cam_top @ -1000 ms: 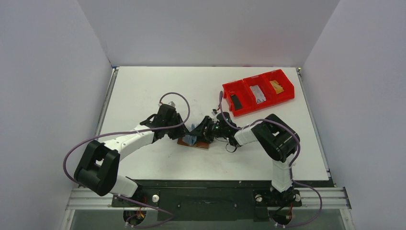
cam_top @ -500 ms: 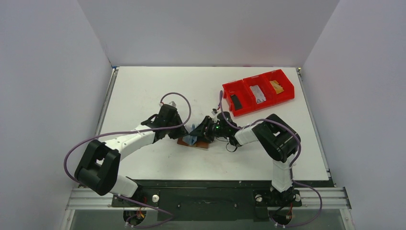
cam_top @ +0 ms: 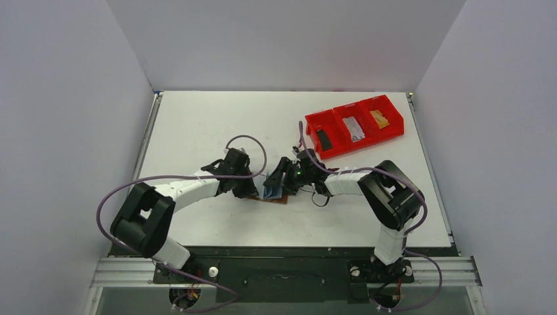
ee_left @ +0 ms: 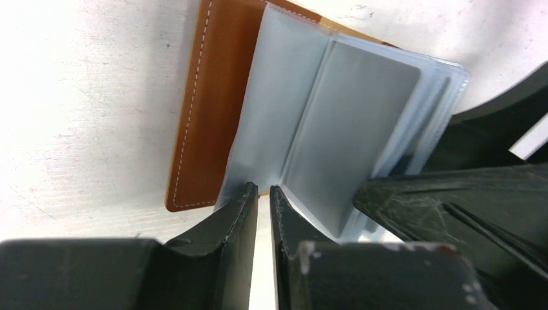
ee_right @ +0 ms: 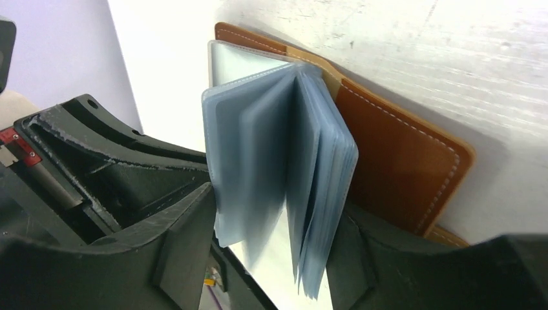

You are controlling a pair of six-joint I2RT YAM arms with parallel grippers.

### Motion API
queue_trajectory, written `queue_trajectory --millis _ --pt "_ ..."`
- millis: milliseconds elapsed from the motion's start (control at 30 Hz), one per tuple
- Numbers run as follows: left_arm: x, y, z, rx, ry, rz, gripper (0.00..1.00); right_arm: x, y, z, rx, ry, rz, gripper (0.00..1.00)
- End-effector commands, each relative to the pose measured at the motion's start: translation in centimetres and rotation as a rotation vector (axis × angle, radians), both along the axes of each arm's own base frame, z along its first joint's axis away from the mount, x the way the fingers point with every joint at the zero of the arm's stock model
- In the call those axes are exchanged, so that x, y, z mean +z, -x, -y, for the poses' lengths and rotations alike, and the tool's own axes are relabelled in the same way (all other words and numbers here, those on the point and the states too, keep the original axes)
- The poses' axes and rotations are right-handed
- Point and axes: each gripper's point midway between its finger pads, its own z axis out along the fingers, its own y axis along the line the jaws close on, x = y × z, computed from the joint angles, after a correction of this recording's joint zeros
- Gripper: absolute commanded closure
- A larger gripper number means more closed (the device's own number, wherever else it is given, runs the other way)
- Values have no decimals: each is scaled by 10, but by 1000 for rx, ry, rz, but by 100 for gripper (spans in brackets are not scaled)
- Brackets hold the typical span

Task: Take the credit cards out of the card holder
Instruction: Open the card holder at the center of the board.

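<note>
The card holder [cam_top: 270, 191] lies open on the desk [cam_top: 197, 125], in its middle and toward the near edge, brown leather cover down and its pale grey-blue sleeves [ee_right: 271, 168] standing up off the spine like the pages of a booklet. One sleeve facing the left wrist camera shows a flat grey rectangle inside; whether it is a card is unclear. The right tool [ee_right: 268, 219] reaches in from the right and is half open around the fanned bundle of sleeves, one finger on either side without gripping it. The left tool [ee_left: 263, 197] comes from the left with its tips at the foot of the sleeves, by the spine; the fingers are drawn almost together with only a thin slit between them, and I cannot tell whether they pinch a sleeve edge. Well apart, at the far right of the desk, sits a red bin [cam_top: 361, 146] with a black card [cam_top: 323, 139] in its left compartment, a pale one in the middle and a yellowish one on the right
</note>
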Motion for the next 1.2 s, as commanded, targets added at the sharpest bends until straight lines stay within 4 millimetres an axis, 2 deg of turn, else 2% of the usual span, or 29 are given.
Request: queue_trajectory --millis 0,467,600,733,1000,1167 --pt "2 -8 5 -8 -14 24 89 3 0 15 7 135 58 46" --pt "7 -14 16 -8 9 27 89 -8 7 56 -32 363 96 50" --pt "18 -17 21 -18 35 47 89 -5 5 67 -56 413 121 50" --pt "24 -24 27 -33 45 61 85 4 -1 76 -84 458 153 51" --pt "13 -36 36 -55 33 42 80 7 -6 61 -61 496 186 53" --pt "0 -35 28 -48 5 19 80 3 -11 52 -48 515 191 70"
